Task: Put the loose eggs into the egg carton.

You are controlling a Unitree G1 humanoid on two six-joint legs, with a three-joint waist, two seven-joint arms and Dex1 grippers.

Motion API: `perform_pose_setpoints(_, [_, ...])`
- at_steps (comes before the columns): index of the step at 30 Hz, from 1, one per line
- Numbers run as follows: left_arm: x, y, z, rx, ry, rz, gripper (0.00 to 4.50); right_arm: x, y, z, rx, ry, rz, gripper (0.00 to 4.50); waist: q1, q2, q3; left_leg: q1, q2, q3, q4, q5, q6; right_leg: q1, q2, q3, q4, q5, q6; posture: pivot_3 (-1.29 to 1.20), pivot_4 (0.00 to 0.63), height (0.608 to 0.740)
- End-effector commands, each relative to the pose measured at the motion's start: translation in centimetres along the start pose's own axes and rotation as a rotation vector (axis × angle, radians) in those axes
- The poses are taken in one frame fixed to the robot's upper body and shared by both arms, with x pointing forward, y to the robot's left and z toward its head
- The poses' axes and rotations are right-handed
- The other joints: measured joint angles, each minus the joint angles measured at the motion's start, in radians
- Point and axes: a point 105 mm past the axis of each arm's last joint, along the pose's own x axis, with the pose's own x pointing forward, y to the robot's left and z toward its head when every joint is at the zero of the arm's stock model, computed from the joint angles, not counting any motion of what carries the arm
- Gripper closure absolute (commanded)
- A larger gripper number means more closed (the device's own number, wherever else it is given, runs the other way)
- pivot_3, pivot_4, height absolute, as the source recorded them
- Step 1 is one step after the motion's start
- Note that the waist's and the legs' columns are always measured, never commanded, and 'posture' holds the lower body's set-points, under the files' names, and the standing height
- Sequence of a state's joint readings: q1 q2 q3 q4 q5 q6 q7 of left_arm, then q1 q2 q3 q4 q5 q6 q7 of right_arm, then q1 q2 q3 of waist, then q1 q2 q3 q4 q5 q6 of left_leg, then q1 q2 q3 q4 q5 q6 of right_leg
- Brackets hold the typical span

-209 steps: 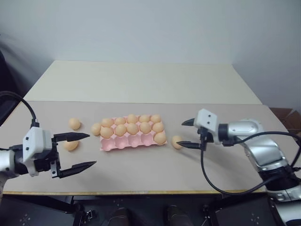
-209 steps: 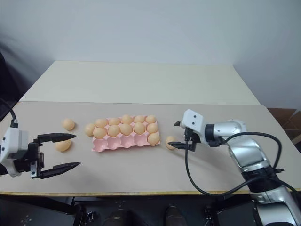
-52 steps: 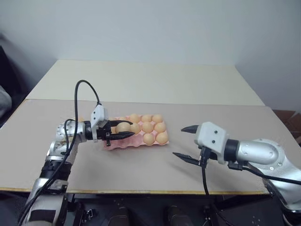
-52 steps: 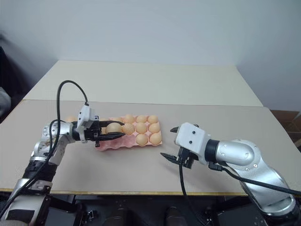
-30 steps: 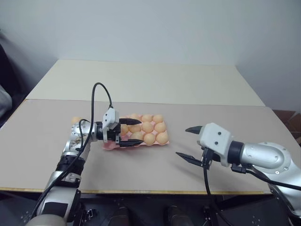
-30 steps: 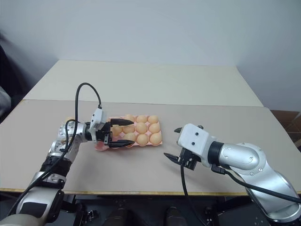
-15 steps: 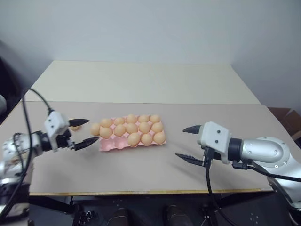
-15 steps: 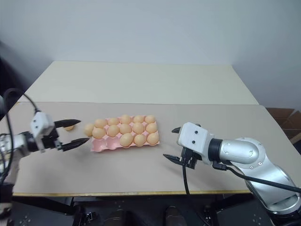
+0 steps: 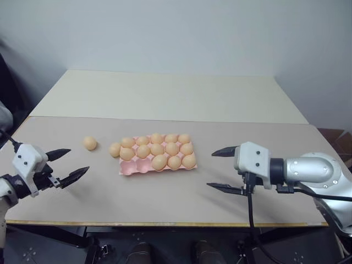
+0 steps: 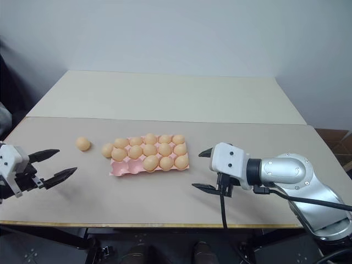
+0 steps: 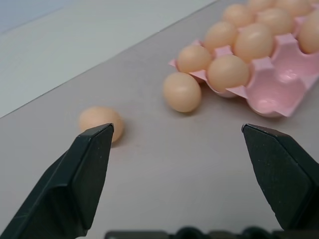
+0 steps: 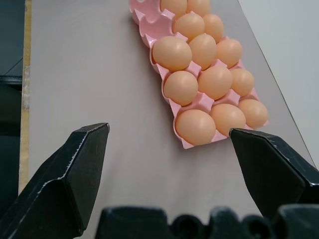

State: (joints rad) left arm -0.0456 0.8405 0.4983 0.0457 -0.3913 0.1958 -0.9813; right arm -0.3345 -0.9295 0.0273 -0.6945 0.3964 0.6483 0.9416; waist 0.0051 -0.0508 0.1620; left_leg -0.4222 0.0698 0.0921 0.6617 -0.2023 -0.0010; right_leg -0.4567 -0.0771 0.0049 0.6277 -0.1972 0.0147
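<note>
A grey-beige tabletop point(image 9: 165, 203) is seen in front, a paler cream table surface point(image 9: 165, 96) is butted against its far edge, and a plain pale wall point(image 9: 176, 33) is seen behind both.

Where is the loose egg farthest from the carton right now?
In the left eye view, the lone egg lies on the table left of the egg carton, beyond a second loose egg touching the carton's left end.

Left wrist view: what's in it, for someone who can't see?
Two loose eggs lie on the table, one touching the pink egg tray, one farther off. The tray holds eggs but has empty cups. The left tool's black fingers stand open, holding nothing.
</note>
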Motion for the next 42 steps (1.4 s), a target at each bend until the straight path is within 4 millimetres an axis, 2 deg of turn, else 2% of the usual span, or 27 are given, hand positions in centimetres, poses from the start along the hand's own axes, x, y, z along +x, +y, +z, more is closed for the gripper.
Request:
perform_pose_setpoints(1, [2.0,1.9,0.0,-0.022,0.005,0.112,0.01,-0.1,-0.3,0.8,-0.042,-0.021,-0.014,0.0,0.006,0.0,0.0,0.0,0.0,0.0,0.0,0.0,0.0,0.0,0.0,0.0,0.0,0.0,0.0,0.0,0.15,0.74])
perform_pose_setpoints(4, [4.2,3.2,-0.2,-0.037,0.007,0.178,0.01,-0.1,-0.2,0.7,-0.037,-0.017,-0.02,0.0,0.008,-0.001,0.0,-0.001,0.0,0.0,0.0,0.002,0.003,0.0,0.0,0.0,0.0,0.0,0.0,0.0,0.15,0.74])
perform_pose_setpoints(12, [8.7,4.4,-1.3,-0.077,0.05,0.22,0.01,-0.6,0.1,0.7,-0.022,0.001,-0.047,0.0,0.004,-0.002,-0.001,-0.001,0.0,0.001,0.0,0.002,0.003,0.0,0.001,0.0,-0.001,0.006,0.002,0.0,0.15,0.74])
perform_pose_setpoints(21, [11.2,4.4,-2.7,-0.11,0.114,0.239,0.01,-1.2,0.5,0.5,-0.001,0.022,-0.073,0.0,0.005,-0.002,-0.001,-0.001,-0.001,0.0,0.0,0.002,0.003,0.0,0.001,0.0,0.0,0.006,0.003,0.0,0.15,0.74])
perform_pose_setpoints(26, [11.6,4.3,-3.7,-0.115,0.167,0.244,0.01,-1.2,0.5,0.3,0.002,0.028,-0.078,0.0,0.004,-0.002,-0.001,-0.001,-0.001,0.0,0.0,0.002,0.003,0.001,0.001,0.001,0.0,0.006,0.003,0.0,0.15,0.74])
perform_pose_setpoints(29, [11.8,4.3,-4.0,-0.113,0.177,0.241,0.62,-1.2,0.4,0.3,0.002,0.029,-0.079,0.0,0.005,-0.003,-0.002,-0.001,-0.001,0.0,0.0,0.002,0.003,0.001,0.001,0.0,0.0,0.006,0.003,0.0,0.15,0.74])
perform_pose_setpoints(34, [11.8,4.5,-4.3,-0.119,0.177,0.269,2.22,-1.1,0.3,0.3,-0.001,0.025,-0.081,0.0,0.005,-0.003,-0.002,-0.001,-0.001,0.0,0.0,0.002,0.003,0.001,0.001,0.001,0.0,0.006,0.003,0.0,0.15,0.74])
perform_pose_setpoints(36, [11.8,4.6,-4.3,-0.113,0.18,0.271,2.39,-1.0,0.3,0.3,-0.002,0.025,-0.082,0.0,0.005,-0.003,-0.002,-0.001,-0.001,0.0,0.0,0.002,0.003,0.001,0.001,0.001,0.0,0.006,0.003,0.0,0.15,0.74])
perform_pose_setpoints(39, [11.3,5.1,-4.2,-0.079,0.184,0.3,2.39,-1.0,0.2,0.3,-0.003,0.023,-0.083,0.0,0.005,-0.003,-0.002,-0.001,-0.001,0.0,0.0,0.002,0.003,0.001,0.001,0.001,0.0,0.006,0.003,0.0,0.15,0.74])
perform_pose_setpoints(42, [10.9,5.4,-2.1,-0.044,0.083,0.287,2.39,-1.0,0.2,0.4,-0.003,0.023,-0.084,0.0,0.003,-0.003,-0.002,-0.001,-0.001,0.0,0.0,0.002,0.003,0.001,0.001,0.001,0.0,0.006,0.003,0.0,0.15,0.74])
